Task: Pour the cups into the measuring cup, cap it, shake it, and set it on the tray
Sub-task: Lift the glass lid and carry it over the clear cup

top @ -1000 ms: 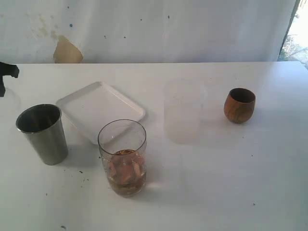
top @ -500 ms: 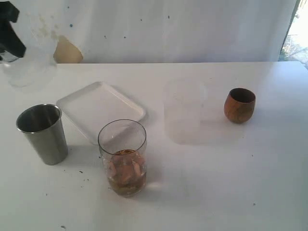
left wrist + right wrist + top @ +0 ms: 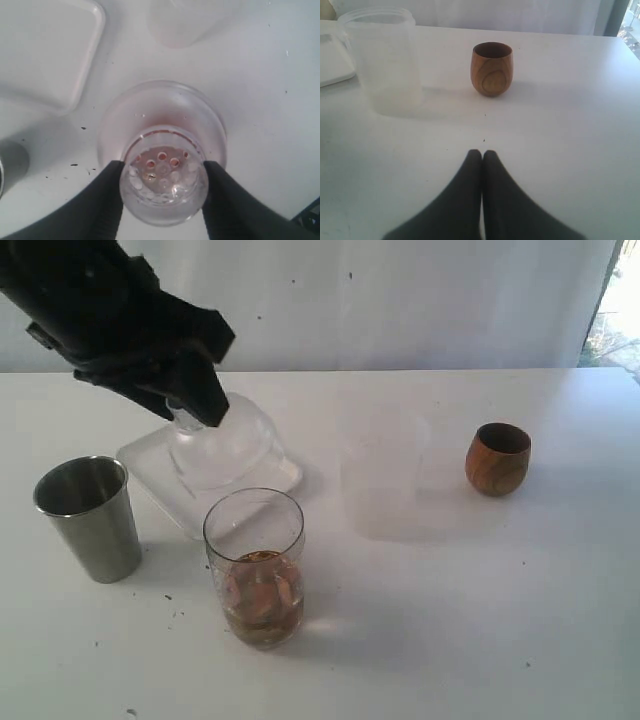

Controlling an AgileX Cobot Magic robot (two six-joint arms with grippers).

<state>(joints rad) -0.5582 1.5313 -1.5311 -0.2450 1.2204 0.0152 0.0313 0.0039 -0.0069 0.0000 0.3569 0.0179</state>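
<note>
Exterior: the left gripper (image 3: 195, 405), upper left of frame, is clamped on a clear domed lid (image 3: 225, 445) hanging over the flat white plastic tray (image 3: 165, 495). This looks like the capping step.
- The clear straight-sided measuring cup (image 3: 254, 565) stands lower centre, uncapped, with brownish contents.
- The shiny tapered steel tumbler (image 3: 88, 518) stands near it on the left and could crowd the approach.
- The frosted translucent cup (image 3: 380, 480) is at centre, and the round-bellied brown wooden cup (image 3: 497, 458) is at right, well apart.

Left wrist: the fingers (image 3: 107, 200) pinch the lid's perforated neck with the dome facing away, ready to press down. A reddish tint shows through the dome, probably the cup's contents.

Right wrist: the right gripper (image 3: 482, 152), lower centre, has its jaws together and holds nothing. It is clear of the work.
</note>
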